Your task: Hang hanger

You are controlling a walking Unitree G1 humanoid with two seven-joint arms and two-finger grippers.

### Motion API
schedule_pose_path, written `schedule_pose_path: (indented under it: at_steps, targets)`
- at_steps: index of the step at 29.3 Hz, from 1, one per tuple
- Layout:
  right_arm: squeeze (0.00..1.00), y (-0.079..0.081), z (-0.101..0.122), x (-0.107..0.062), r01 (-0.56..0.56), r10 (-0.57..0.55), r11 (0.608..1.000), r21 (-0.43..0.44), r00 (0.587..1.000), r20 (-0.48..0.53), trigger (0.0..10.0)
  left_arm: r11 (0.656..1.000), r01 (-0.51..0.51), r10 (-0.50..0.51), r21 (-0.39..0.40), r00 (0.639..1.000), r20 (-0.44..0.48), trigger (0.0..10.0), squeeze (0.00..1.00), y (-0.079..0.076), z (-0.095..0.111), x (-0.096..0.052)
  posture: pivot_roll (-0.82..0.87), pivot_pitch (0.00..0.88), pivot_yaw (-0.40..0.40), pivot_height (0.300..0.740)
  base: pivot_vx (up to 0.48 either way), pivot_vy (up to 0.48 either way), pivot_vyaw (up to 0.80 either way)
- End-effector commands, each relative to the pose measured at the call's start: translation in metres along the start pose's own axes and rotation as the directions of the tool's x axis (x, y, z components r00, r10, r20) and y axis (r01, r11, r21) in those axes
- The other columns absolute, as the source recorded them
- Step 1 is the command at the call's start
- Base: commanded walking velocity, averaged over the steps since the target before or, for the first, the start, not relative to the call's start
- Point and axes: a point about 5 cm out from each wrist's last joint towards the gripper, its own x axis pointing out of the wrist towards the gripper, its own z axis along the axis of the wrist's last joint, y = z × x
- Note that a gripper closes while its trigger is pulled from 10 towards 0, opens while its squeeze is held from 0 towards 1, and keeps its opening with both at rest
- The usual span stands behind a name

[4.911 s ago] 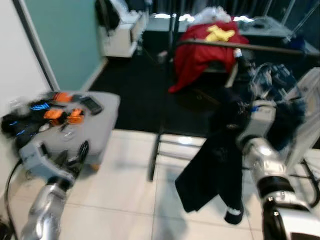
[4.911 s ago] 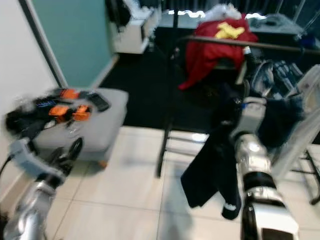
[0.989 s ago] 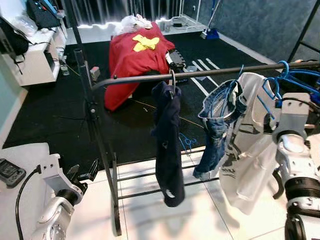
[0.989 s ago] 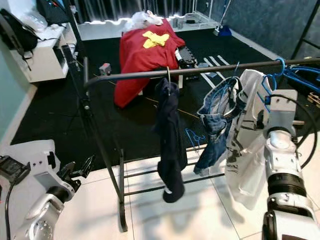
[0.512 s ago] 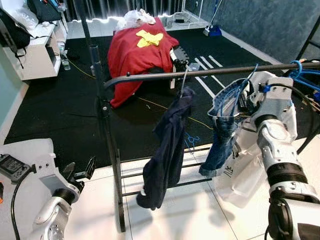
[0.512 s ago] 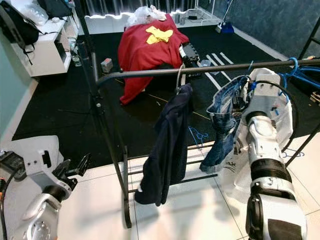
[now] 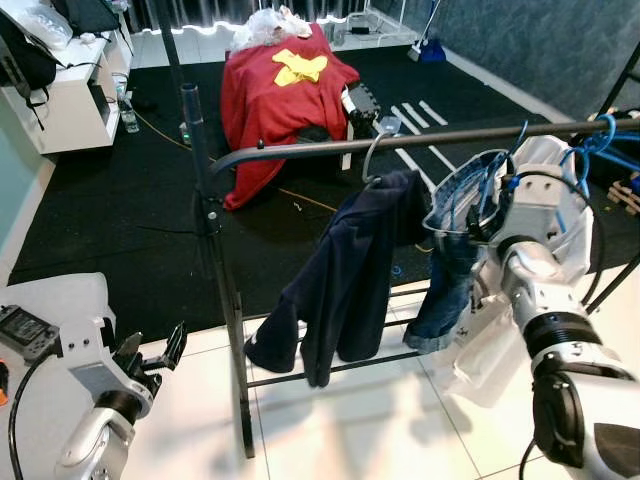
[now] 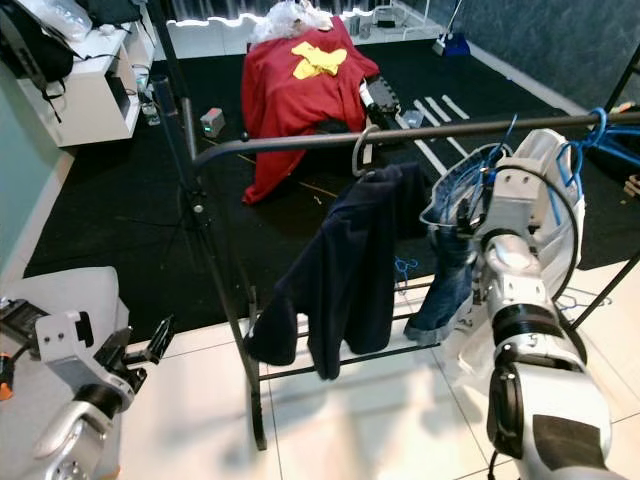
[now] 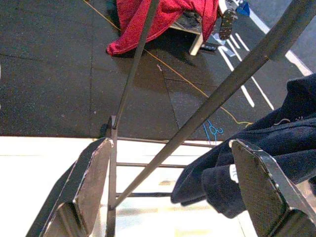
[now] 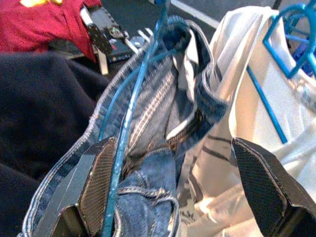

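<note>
Dark garment (image 7: 345, 285) swung leftward, with a small white label.

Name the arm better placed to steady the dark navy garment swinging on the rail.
Right. The right gripper is raised at the black metal rail, open, beside the dark navy garment. The left gripper hangs low, away from it.

No legible text anywhere.

Hanger (image 7: 372, 160) body hidden inside dark garment (image 7: 345, 285); rail (image 7: 400, 143) cut off at the frame's right edge.
</note>
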Motion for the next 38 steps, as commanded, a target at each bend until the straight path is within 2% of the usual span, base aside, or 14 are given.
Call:
schedule_pose_path:
  at_steps: [1, 3, 4, 6, 7, 20, 22, 24, 28, 30, 32, 33, 34, 38]
  targets:
    - [0.00, -0.003, -0.003, 0.001, 0.008, -0.008, 1.000, 0.002, 0.999, -0.035, 6.9, 0.999, 0.009, -0.008, 0.035, 1.000, -0.017, 10.0, 0.00, 0.000, 0.001, -0.001, -0.06, 0.136, 0.018, 0.740, 0.000, 0.000, 0.00]
    - [0.00, -0.005, -0.004, 0.001, 0.010, -0.010, 1.000, -0.002, 0.999, -0.042, 6.9, 0.999, 0.012, -0.011, 0.040, 1.000, -0.018, 10.0, 0.00, -0.001, 0.001, 0.000, -0.06, 0.136, 0.018, 0.740, 0.000, 0.000, 0.00]
    - [0.00, -0.007, -0.006, 0.000, 0.008, -0.009, 1.000, -0.006, 0.999, -0.051, 3.8, 0.999, 0.014, -0.013, 0.045, 1.000, -0.017, 10.0, 0.00, -0.001, 0.002, 0.000, -0.06, 0.136, 0.022, 0.740, 0.000, 0.000, 0.00]
    - [0.00, -0.008, -0.008, 0.000, 0.006, -0.006, 1.000, -0.008, 0.998, -0.059, 3.8, 0.999, 0.015, -0.014, 0.049, 1.000, -0.016, 10.0, 0.00, -0.001, 0.004, 0.001, -0.06, 0.136, 0.022, 0.740, 0.000, 0.000, 0.00]
    - [0.00, -0.009, -0.009, 0.000, 0.004, -0.005, 1.000, -0.006, 0.998, -0.059, 0.0, 0.999, 0.015, -0.015, 0.052, 1.000, -0.013, 10.0, 0.00, -0.001, 0.005, 0.001, -0.06, 0.133, 0.024, 0.740, 0.000, 0.000, 0.00]
    - [0.00, -0.016, 0.000, 0.001, -0.021, 0.020, 1.000, -0.009, 1.000, -0.023, 0.0, 0.998, 0.011, -0.010, 0.068, 1.000, -0.008, 10.0, 0.00, 0.000, 0.008, 0.004, -0.08, 0.102, 0.027, 0.740, 0.000, 0.000, 0.00]
    - [0.00, -0.016, 0.007, 0.002, -0.052, 0.052, 0.999, -0.006, 0.999, 0.005, 0.0, 0.998, 0.010, -0.010, 0.069, 1.000, -0.004, 10.0, 0.00, -0.001, 0.009, 0.006, -0.09, 0.097, 0.026, 0.740, 0.000, 0.000, 0.00]
    - [0.00, -0.009, 0.022, 0.002, -0.155, 0.155, 0.988, -0.012, 0.986, 0.067, 0.0, 0.998, 0.009, -0.010, 0.070, 1.000, 0.009, 10.0, 0.00, -0.002, 0.012, 0.010, -0.10, 0.085, 0.022, 0.740, 0.000, 0.000, 0.00]
    - [0.00, -0.007, 0.027, 0.002, -0.188, 0.189, 0.982, -0.015, 0.978, 0.085, 0.0, 0.997, 0.009, -0.010, 0.071, 1.000, 0.012, 10.0, 0.00, -0.002, 0.013, 0.011, -0.10, 0.082, 0.021, 0.740, 0.000, 0.000, 0.00]
    - [0.00, -0.004, 0.031, 0.001, -0.228, 0.229, 0.973, -0.015, 0.968, 0.102, 0.0, 0.997, 0.009, -0.010, 0.071, 1.000, 0.013, 10.0, 0.00, -0.001, 0.014, 0.012, -0.10, 0.081, 0.020, 0.740, 0.000, 0.000, 0.00]
    - [0.00, 0.007, 0.044, -0.003, -0.369, 0.368, 0.929, -0.028, 0.917, 0.152, 0.0, 0.997, -0.001, 0.000, 0.074, 1.000, 0.015, 10.0, 0.00, 0.007, 0.019, 0.012, -0.11, 0.069, 0.016, 0.740, 0.000, 0.000, 0.00]
    - [0.00, 0.007, 0.044, -0.003, -0.369, 0.368, 0.929, -0.028, 0.917, 0.152, 0.0, 0.997, -0.001, 0.000, 0.074, 1.000, 0.015, 10.0, 0.00, 0.007, 0.019, 0.012, -0.11, 0.069, 0.016, 0.740, 0.000, 0.000, 0.00]
    - [0.00, 0.012, 0.048, -0.006, -0.430, 0.430, 0.902, -0.040, 0.887, 0.171, 0.0, 0.997, -0.006, 0.004, 0.072, 1.000, 0.018, 10.0, 0.00, 0.012, 0.023, 0.012, -0.11, 0.067, 0.016, 0.740, 0.000, 0.000, 0.00]
    - [0.00, 0.015, 0.052, -0.010, -0.485, 0.487, 0.873, -0.057, 0.853, 0.187, 0.0, 0.998, 0.000, -0.002, 0.068, 1.000, 0.023, 10.0, 0.00, 0.015, 0.026, 0.012, -0.11, 0.064, 0.014, 0.740, 0.000, 0.000, 0.00]
